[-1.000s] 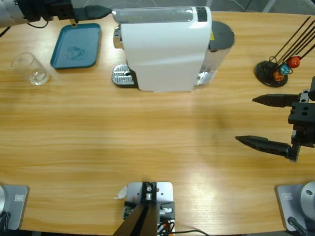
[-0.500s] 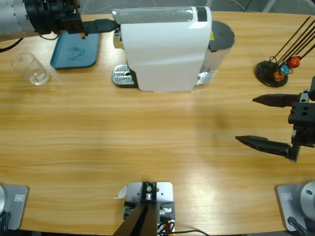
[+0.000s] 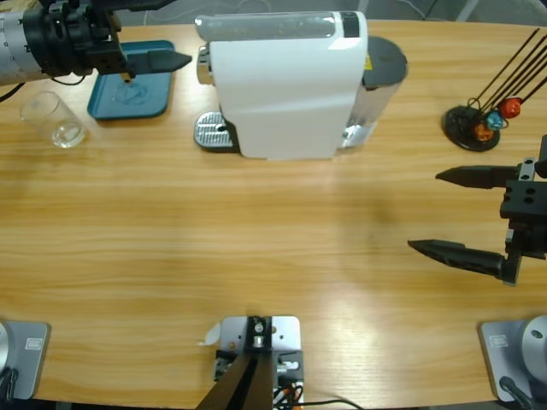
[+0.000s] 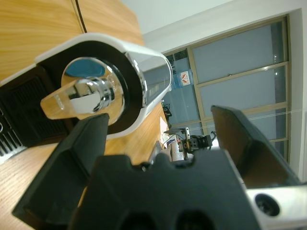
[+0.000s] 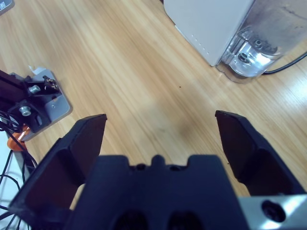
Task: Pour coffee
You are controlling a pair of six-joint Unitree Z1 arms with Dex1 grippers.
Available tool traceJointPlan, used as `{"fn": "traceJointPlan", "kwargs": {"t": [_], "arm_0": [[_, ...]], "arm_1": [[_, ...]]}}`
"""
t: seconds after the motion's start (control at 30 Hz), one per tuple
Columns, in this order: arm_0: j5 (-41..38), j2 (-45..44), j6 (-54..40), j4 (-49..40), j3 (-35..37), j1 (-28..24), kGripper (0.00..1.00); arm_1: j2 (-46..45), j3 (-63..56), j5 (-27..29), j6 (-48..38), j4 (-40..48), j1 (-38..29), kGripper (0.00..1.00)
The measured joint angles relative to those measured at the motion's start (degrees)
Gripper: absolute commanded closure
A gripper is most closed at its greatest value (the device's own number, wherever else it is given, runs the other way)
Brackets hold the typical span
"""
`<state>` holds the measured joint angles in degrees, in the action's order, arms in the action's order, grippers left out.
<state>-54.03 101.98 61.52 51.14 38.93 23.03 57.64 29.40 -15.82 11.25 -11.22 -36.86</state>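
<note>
Your left claw (image 3: pixel 167 61) hangs open at the coffee machine (image 3: pixel 286 85) spout; right claw (image 3: pixel 457 213) idles open. No coffee visible; glass (image 3: pixel 53 120) looks empty on the desk (image 3: pixel 256 248). You'd probably grab it next.

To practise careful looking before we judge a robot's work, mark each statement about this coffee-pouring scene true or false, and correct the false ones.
1. The glass stands on the machine's drip tray. False: it stands on the table, left of the teal tray.
2. The right gripper is open and holds nothing. True.
3. The left gripper points at the coffee machine, whose chrome spout fills its wrist view. True.
4. The teal tray carries a cup. False: nothing shows on it.
5. The left gripper is shut on the glass. False: it is open and apart from the glass.
</note>
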Motion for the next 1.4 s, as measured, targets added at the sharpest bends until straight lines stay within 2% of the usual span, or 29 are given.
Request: {"fn": "traceJointPlan", "kwargs": {"t": [0.33, 0.43, 0.67, 0.7, 0.73, 0.77, 0.93, 1.03, 1.1, 1.2, 1.23, 1.27, 1.4], "arm_0": [[0.00, 0.00, 0.76, 0.00, 4.38, 0.03, 0.075], [0.00, 0.01, 1.06, 0.00, 4.75, 0.27, 0.115], [0.00, 0.17, 1.15, 0.00, 4.76, 1.10, 0.115], [0.00, 0.17, 1.15, 0.00, 4.76, 1.11, 0.134], [0.00, 0.17, 1.15, 0.00, 4.76, 1.11, 0.221], [0.00, 0.17, 1.15, 0.00, 4.76, 1.11, 0.262], [-0.01, 0.19, 1.15, 0.00, 4.76, 1.11, 0.268], [-0.13, 0.62, 1.15, 0.00, 4.76, 1.11, 0.490], [-0.30, 0.88, 1.15, 0.00, 4.76, 1.11, 0.538], [-0.43, 1.14, 1.15, 0.00, 4.76, 1.11, 0.897], [-0.43, 1.29, 1.15, 0.00, 4.76, 1.11, 0.963], [-0.43, 1.46, 1.15, 0.00, 4.76, 1.11, 1.000], [-0.43, 2.09, 1.15, 0.00, 4.76, 1.11, 1.000]], "arm_1": [[0.24, 0.00, 0.00, 0.01, 0.00, 0.00, 0.000], [0.46, 0.00, -0.01, 0.01, 0.00, 0.00, 0.000], [1.08, 0.00, -0.01, 0.01, -0.01, 0.00, 0.000], [1.20, 0.00, -0.01, 0.01, -0.01, 0.00, 0.000], [1.34, 0.00, -0.01, 0.01, -0.01, 0.00, 0.000], [1.49, 0.00, -0.01, 0.01, -0.01, 0.00, 0.000], [1.95, 0.00, -0.01, 0.02, -0.01, 0.00, 0.000], [1.95, 0.01, -0.01, 0.02, -0.01, 0.00, 0.000], [1.95, 0.01, -0.01, 0.02, -0.01, 0.00, 0.000], [1.96, 0.01, -0.01, 0.02, -0.01, 0.00, 0.000], [1.96, 0.01, -0.02, 0.02, -0.01, 0.00, 0.000], [1.96, 0.01, -0.03, 0.02, -0.01, 0.00, 0.000], [1.96, 0.01, -0.25, 0.02, -0.01, 0.00, 0.000]]}}
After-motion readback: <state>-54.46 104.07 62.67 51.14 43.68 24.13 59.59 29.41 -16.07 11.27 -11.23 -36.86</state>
